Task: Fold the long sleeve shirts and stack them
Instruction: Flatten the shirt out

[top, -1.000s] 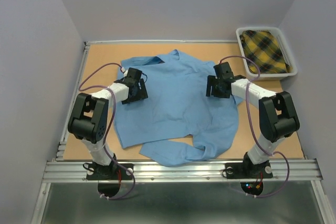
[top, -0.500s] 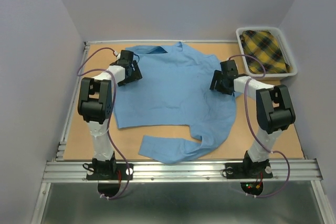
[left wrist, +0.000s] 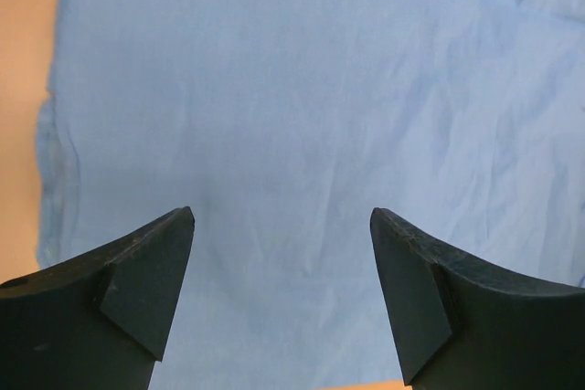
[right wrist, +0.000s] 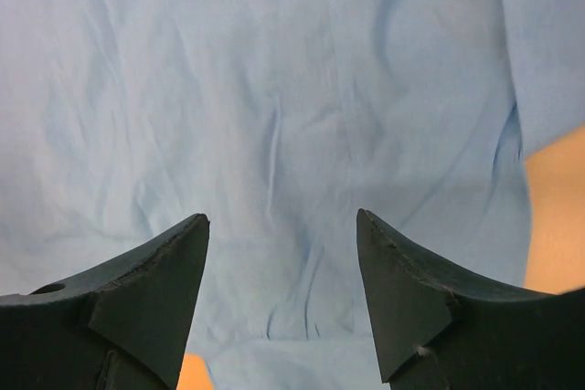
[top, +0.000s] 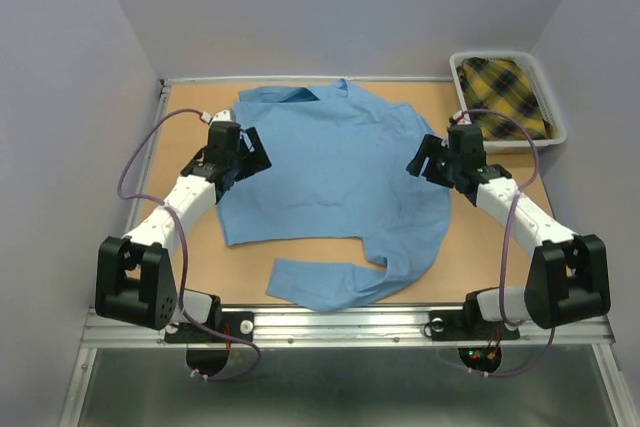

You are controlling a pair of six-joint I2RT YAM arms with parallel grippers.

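Observation:
A light blue long sleeve shirt point(top: 330, 177) lies spread flat across the table, collar toward the right. One sleeve point(top: 325, 289) is folded across near the front. My left gripper point(top: 252, 152) hovers open over the shirt's left side. The left wrist view shows its jaws point(left wrist: 281, 216) wide apart with only blue cloth point(left wrist: 302, 89) below. At the shirt's right side my right gripper point(top: 424, 160) is open too, and nothing sits between its jaws point(right wrist: 281, 216) above wrinkled cloth point(right wrist: 274, 89). A yellow plaid shirt point(top: 505, 97) lies in the basket.
The white basket point(top: 560, 133) stands at the far right corner, just beyond my right arm. Bare orange table point(top: 470, 247) shows to the right and left of the blue shirt. Grey walls close in on three sides.
The blue shirt has slid toward the far edge and now lies flatter. Both arms have risen, and the grippers now hover over the shirt's left and right sides.

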